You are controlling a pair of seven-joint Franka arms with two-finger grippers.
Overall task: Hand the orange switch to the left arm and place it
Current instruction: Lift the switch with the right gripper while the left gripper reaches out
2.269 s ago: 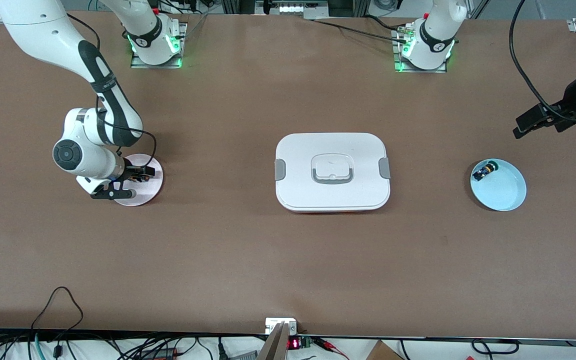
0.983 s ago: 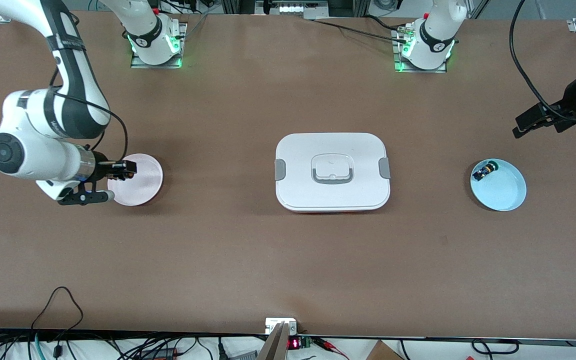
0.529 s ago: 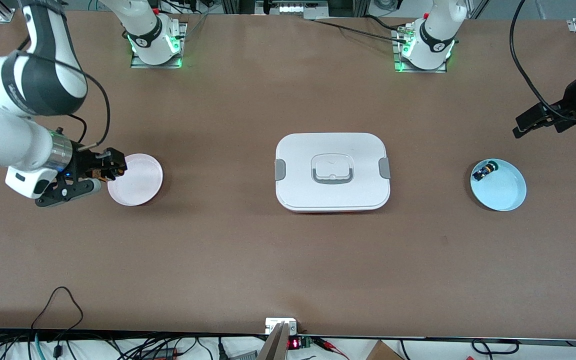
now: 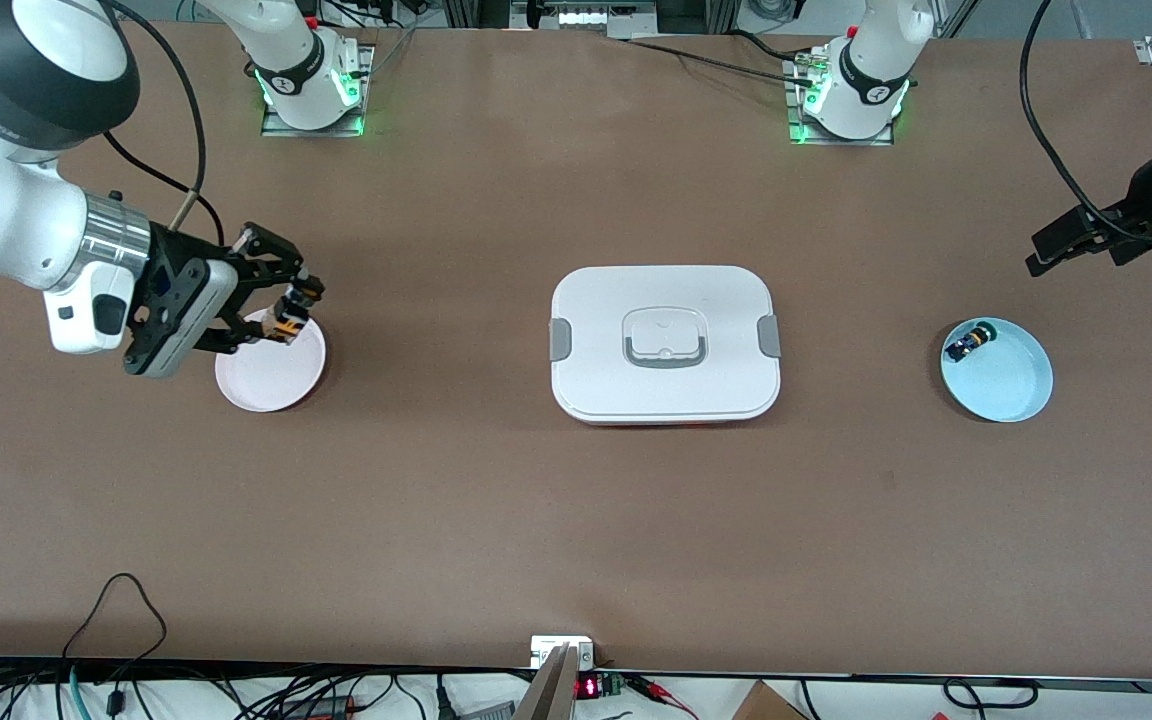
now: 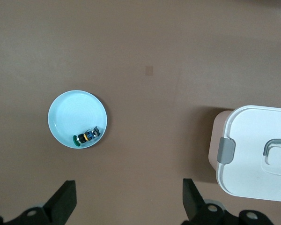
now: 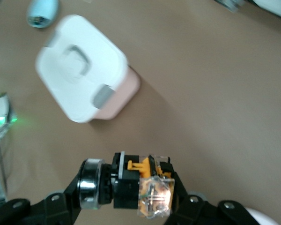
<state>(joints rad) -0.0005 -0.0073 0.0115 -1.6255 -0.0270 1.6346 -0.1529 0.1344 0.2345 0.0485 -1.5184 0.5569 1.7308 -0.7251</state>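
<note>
So your orange switch (image 4: 289, 322) was up in the air, pinched in the right end effector (image 4: 294, 310), hanging over the rim of the pink plate (image 4: 271, 385) at the right arm's end of the table (image 4: 496, 500). In the right wrist view you could see the switch (image 6: 143, 190) lying sideways, clamped between the fingers (image 6: 51, 204), metal collar at one end and the clear orange base block at the other.

The box (image 4: 665, 343) sat mid-table, lid on, grey clips at both short sides, well apart from that plate. Toward the left arm's end you had the blue plate (image 4: 1006, 385) with the small blue-and-black switch (image 4: 966, 343) lying by its rim.

Your left end effector (image 4: 1061, 245) was waiting up over the table edge near that blue plate, fingers (image 5: 63, 204) spread wide with nothing in them.

The table itself was plain brown and matte. Cables (image 4: 116, 620) and a little red readout (image 4: 587, 687) ran along the edge nearest the front camera, and both arm bases (image 4: 311, 85) glowed green.
</note>
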